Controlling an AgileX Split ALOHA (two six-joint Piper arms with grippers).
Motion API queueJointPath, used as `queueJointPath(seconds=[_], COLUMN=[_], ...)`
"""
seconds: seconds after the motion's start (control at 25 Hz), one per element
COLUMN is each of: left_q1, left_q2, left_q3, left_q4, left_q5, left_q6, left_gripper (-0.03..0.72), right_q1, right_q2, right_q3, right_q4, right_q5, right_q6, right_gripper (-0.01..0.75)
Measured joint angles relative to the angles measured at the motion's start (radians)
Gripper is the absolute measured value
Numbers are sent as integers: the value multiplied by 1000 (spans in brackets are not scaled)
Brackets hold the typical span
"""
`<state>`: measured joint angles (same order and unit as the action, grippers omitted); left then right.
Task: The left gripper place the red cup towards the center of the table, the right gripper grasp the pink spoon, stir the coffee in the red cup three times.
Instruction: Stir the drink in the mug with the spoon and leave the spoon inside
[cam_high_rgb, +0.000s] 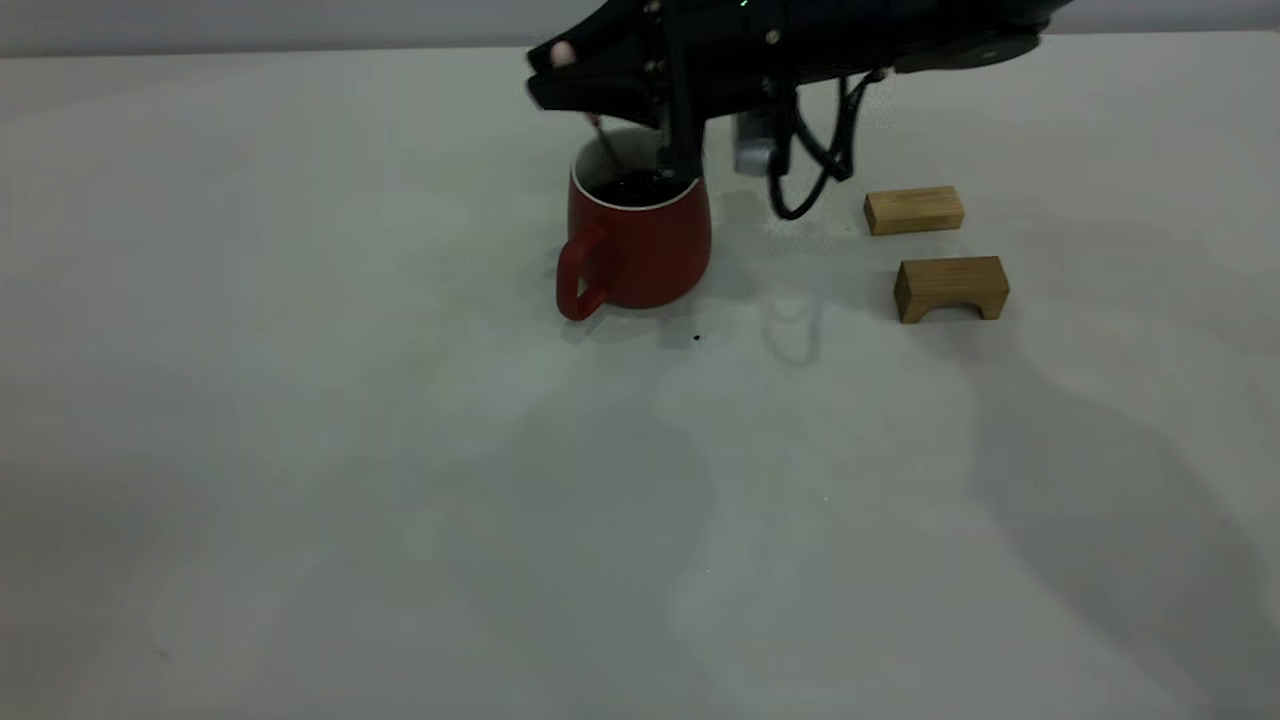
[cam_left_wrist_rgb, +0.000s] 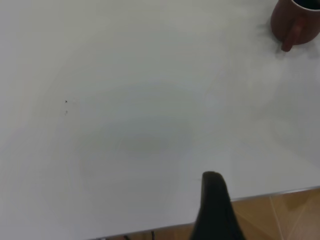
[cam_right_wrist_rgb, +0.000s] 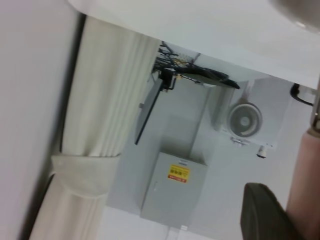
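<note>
The red cup (cam_high_rgb: 640, 240) stands on the table (cam_high_rgb: 300, 450), and the right gripper (cam_high_rgb: 560, 75) above it pinches the pink spoon (cam_high_rgb: 598, 125).

The spoon's grey stem dips into the coffee (cam_high_rgb: 635, 187) in the cup. Two wooden blocks (cam_high_rgb: 935, 245) lie to the right of the cup.
The left wrist view alone shows one dark finger (cam_left_wrist_rgb: 215, 210) of the left gripper, well away from the cup; I cannot tell if that gripper is open.
</note>
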<state>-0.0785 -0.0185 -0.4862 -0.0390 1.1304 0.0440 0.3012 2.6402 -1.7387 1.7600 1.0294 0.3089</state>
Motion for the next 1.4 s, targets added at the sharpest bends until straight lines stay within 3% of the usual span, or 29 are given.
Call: queueJointPath(seconds=[0.2, 0.36, 0.68, 1.16, 1.28, 1.4], left_q1=[0, 0, 0, 0, 0, 0], left_q2=[0, 0, 0, 0, 0, 0], left_q3=[0, 0, 0, 0, 0, 0], left_q4=[0, 0, 0, 0, 0, 0], left_q5=[0, 0, 0, 0, 0, 0], left_q6=[0, 0, 0, -1, -1, -1], left_gripper=[586, 586, 586, 586, 586, 586], right_q1=[-34, -5, 59, -6, -21, -28], right_q2=[-57, -69, 20, 38, 41, 41], right_q3=[146, 179, 6, -20, -20, -20], right_q4=[-1, 1, 1, 5, 1, -1], right_q5=[-30, -34, -35, -23, 9, 34], right_q6=[-4, 1, 43, 57, 43, -6], right_gripper=[126, 126, 126, 126, 161, 283])
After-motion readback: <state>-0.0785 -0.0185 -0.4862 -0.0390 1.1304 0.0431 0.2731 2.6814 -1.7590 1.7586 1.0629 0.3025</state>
